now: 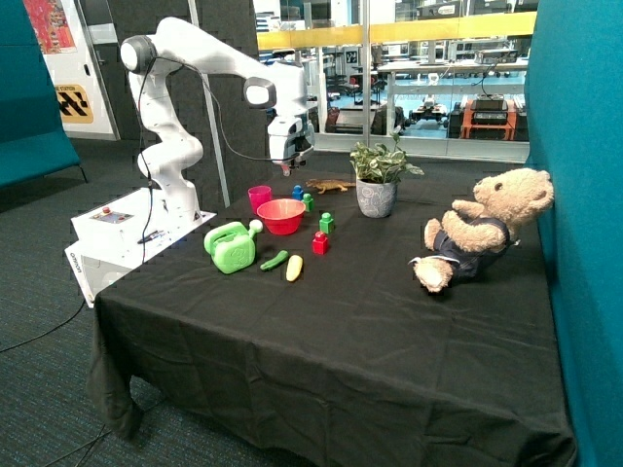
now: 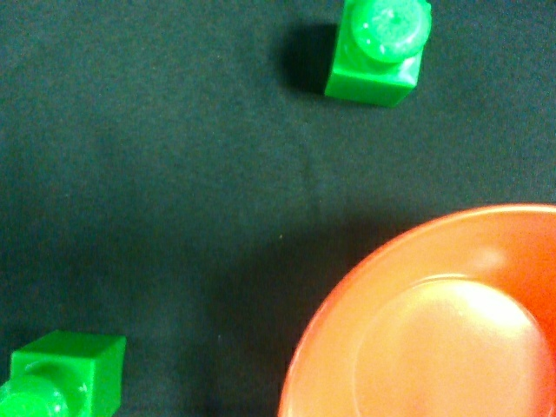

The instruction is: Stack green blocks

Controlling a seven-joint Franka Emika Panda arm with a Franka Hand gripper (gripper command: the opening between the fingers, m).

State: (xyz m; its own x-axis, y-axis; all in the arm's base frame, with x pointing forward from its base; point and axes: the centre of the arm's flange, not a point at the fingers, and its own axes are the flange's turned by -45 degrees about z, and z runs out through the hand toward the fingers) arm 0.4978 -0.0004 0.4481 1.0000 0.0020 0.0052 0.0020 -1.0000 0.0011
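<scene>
Green, both of them: your two blocks sat apart on the table (image 1: 389, 321), unstacked, one (image 1: 309, 202) beside the red bowl (image 1: 281, 215), the other (image 1: 327, 223) nearer the red brick (image 1: 319, 242). Your tool (image 1: 289, 167) hung above the first; its grip I couldn't tell.

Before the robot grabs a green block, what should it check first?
1. Both green blocks in sight: ok, one and the other show in the wrist view.
2. Blocks upright, studs up: ok.
3. Blocks already stacked: not ok, they sit apart on the black cloth.
4. Red bowl clear of the blocks: ok, not touching.
5. End effector above the blocks: ok, hovering.
6. Fingers open: cannot tell.
</scene>
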